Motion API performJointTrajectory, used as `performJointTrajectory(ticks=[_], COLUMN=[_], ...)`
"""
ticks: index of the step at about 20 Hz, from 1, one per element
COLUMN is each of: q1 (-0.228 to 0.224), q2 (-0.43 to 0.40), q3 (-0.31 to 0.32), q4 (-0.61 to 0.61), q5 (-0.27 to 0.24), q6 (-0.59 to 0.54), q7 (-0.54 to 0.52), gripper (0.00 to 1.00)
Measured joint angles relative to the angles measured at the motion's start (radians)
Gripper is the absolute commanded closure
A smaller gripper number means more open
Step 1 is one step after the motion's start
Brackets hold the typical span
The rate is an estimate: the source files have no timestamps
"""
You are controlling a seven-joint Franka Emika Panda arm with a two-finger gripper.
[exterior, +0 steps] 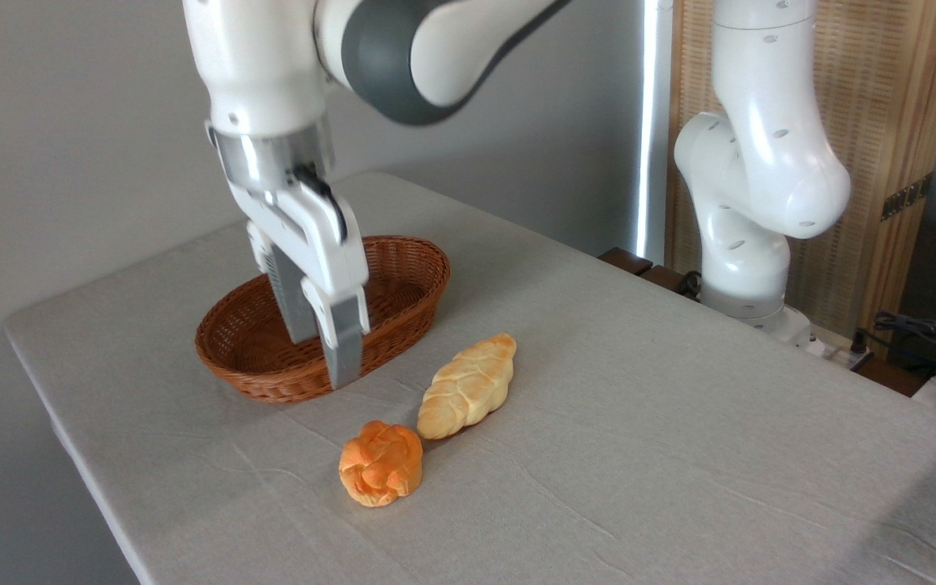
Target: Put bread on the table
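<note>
Grey-clothed worktop (679, 455) | bun (380, 462) lies on it, touching the loaf (468, 386), apart from the basket (403, 260); gripper (323, 345) empty, jaws apart, above basket rim | placing looks done; next: lift clear

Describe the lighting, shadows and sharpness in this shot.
Camera view: soft, even daylight; the bread and braided loaf cast only faint shadows on the table; a bright strip glares behind the arm; the gripper and basket look sharp.
</note>
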Motion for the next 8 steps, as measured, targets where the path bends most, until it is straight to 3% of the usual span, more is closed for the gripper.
performJointTrajectory(ticks=[3,8], q1=[-0.007,-0.003], q2=[-0.010,-0.009], q3=[-0.001,0.006], q4=[0.037,0.042], q5=[0.000,0.000], q6=[-0.005,-0.001], q7=[-0.061,-0.070], gripper=[0.00,0.00])
